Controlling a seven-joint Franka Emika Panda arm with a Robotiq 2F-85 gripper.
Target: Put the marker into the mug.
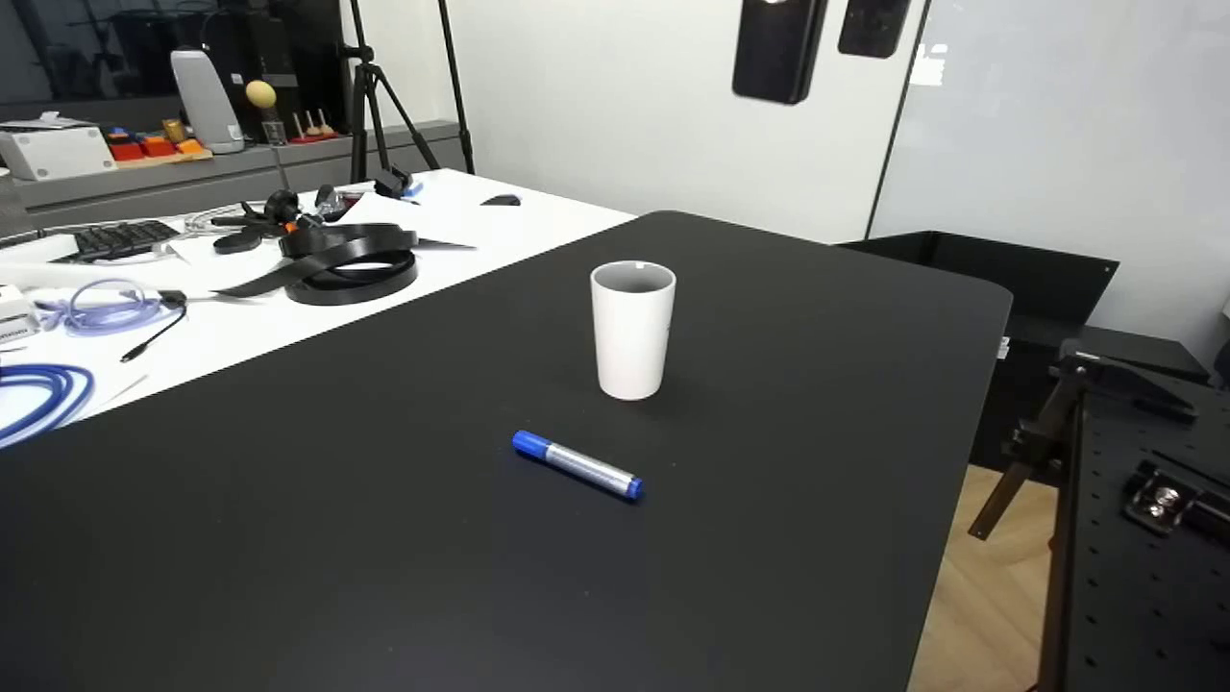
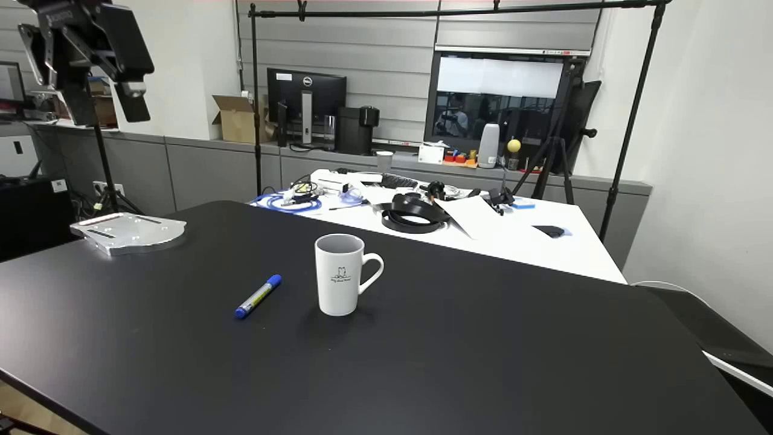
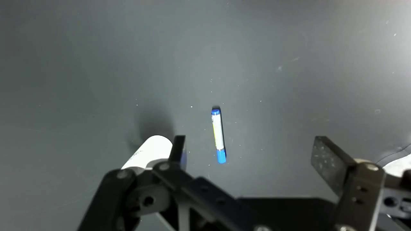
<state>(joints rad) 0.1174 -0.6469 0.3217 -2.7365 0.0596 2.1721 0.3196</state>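
The blue marker with a whitish middle lies flat on the black table in both exterior views (image 1: 581, 466) (image 2: 258, 296). The white mug stands upright beside it, apart from it (image 1: 631, 336) (image 2: 338, 281). A handle and a small print show on the mug in an exterior view. My gripper is open and empty, high above the table (image 1: 829, 58) (image 2: 112, 109). In the wrist view, the marker (image 3: 218, 134) shows below, between the fingers (image 3: 250, 147) and nearer the left one. The mug (image 3: 155, 147) is partly hidden behind the left finger.
A silver metal plate (image 2: 136, 234) lies at the black table's edge (image 2: 423, 368). A white table (image 1: 500, 231) alongside holds a black coiled strap (image 1: 356, 279), blue cables (image 1: 48, 394) and other clutter. A dark perforated bench (image 1: 1143, 596) stands beyond the black table's edge.
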